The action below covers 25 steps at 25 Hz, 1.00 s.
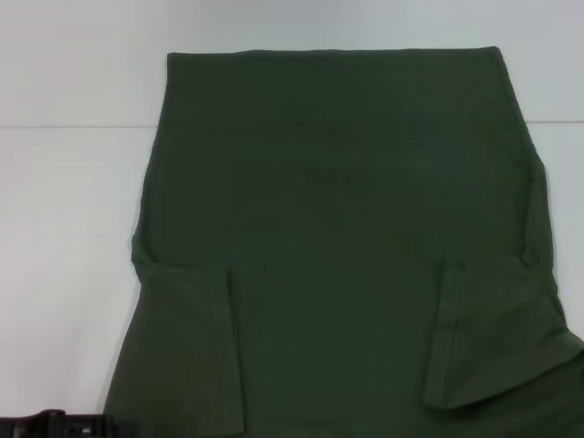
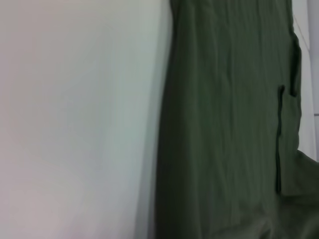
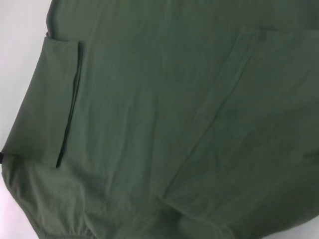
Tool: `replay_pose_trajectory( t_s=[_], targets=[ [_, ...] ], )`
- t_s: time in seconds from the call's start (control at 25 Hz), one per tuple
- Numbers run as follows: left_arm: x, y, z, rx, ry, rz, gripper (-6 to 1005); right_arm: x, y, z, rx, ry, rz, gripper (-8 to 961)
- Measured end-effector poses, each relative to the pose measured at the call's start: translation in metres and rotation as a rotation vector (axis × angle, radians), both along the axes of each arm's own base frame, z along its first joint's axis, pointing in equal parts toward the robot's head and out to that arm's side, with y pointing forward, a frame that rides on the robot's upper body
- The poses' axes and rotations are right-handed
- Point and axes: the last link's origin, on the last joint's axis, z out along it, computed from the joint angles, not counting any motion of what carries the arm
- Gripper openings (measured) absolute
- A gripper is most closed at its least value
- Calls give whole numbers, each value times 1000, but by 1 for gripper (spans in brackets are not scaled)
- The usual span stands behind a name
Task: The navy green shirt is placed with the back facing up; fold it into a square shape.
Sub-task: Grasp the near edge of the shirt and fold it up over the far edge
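Spread flat across the middle of the white tabletop (image 1: 64,228): the dark green shirt (image 1: 338,246), plain side up, straight hem toward the far edge, near end running off past the near edge of the head view. Both short sleeves folded inward over the body, left sleeve (image 1: 187,347) and right sleeve (image 1: 484,338) lying as flaps near the near edge. Only part of one claw visible, at the bottom-left corner of the head view; open or closed, cannot tell.
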Motion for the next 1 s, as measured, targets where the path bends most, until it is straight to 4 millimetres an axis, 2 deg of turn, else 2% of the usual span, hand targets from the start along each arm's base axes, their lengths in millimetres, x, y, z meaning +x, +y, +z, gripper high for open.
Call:
replay_pose_trajectory(
  t_s=[0.4, 0.84, 1.0],
  targets=[
    [8, 14, -8, -16, 29, -15, 739, 0, 0, 0, 3, 2, 1, 39],
    [7, 14, -8, -20, 40, -26, 515, 0, 1, 3, 9, -1, 1, 39],
    [8, 14, -8, -21, 39, -27, 325, 0, 1, 3, 10, 1, 0, 38]
  ],
)
